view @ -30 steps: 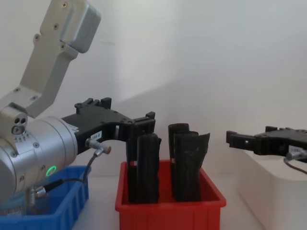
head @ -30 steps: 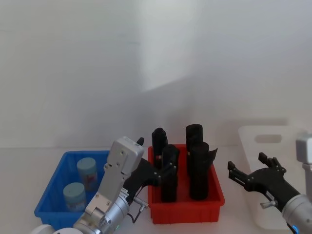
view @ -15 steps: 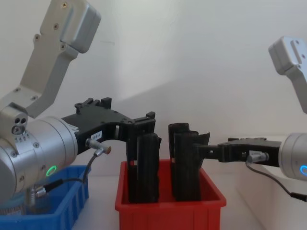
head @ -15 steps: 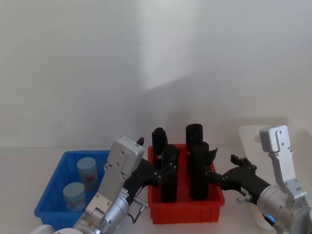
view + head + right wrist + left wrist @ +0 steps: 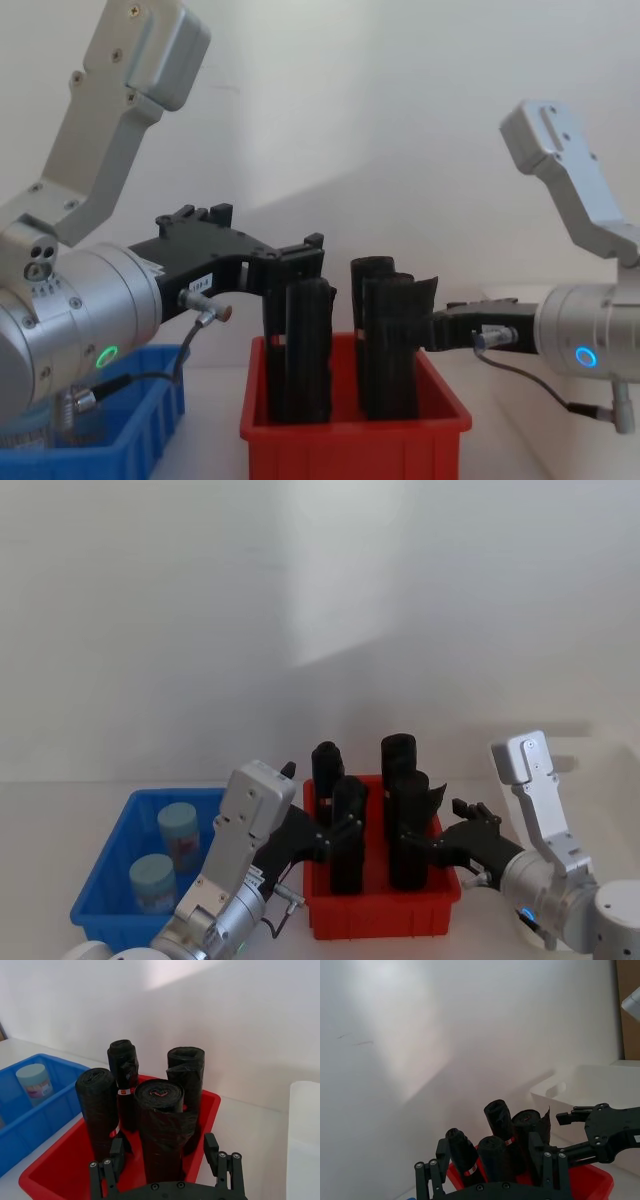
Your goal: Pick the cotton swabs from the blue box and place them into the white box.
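In the lower left of the head view the cotton swabs point(image 5: 179, 830), two jars, stood upright with lids up in the blue box point(image 5: 100, 885). Just right of them the left gripper point(image 5: 322, 825) hung spread wide and empty, aimed over the red bin point(image 5: 380, 917) of black rolls point(image 5: 398, 770), so the jars lay to its left, nearer this arm. Farther right the right gripper point(image 5: 432, 832), also wide and empty, faced the rolls from beside the white box point(image 5: 600, 775)
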Robot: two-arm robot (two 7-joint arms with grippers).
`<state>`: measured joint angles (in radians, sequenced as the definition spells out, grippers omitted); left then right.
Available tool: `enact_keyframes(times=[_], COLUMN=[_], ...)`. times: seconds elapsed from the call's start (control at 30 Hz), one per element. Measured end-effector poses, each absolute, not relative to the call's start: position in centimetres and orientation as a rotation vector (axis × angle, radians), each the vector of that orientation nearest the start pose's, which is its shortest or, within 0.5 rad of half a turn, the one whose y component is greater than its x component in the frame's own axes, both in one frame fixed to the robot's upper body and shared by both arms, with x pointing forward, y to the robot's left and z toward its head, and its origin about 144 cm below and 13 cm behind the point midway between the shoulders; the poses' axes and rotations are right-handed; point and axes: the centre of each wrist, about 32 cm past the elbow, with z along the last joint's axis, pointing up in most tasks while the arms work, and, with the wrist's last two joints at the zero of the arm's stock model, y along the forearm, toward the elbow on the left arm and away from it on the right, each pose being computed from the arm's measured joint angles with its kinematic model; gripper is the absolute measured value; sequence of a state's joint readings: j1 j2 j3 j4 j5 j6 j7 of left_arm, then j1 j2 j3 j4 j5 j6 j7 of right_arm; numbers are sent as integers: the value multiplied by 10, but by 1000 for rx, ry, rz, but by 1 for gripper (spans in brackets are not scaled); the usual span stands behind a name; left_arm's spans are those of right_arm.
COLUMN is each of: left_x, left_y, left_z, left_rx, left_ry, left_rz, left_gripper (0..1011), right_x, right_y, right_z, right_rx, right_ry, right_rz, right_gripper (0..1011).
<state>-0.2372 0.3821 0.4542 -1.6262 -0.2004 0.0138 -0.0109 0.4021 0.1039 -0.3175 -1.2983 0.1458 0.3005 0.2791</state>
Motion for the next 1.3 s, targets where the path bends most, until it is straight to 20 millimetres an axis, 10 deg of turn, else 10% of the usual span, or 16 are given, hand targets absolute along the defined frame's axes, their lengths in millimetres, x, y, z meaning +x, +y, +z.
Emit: enact_keyframes(times=[1.3], left_x=[492], left_y=[198], left_z=[1204], left_rx=[61], left_ry=[-268], left_rz=[1124], left_gripper=[1000], right_x=[604], right_y=[-140], right_z=[1183], right_rx=[-219], right_ry=[114], right_rz=[-1052], right_gripper=[882])
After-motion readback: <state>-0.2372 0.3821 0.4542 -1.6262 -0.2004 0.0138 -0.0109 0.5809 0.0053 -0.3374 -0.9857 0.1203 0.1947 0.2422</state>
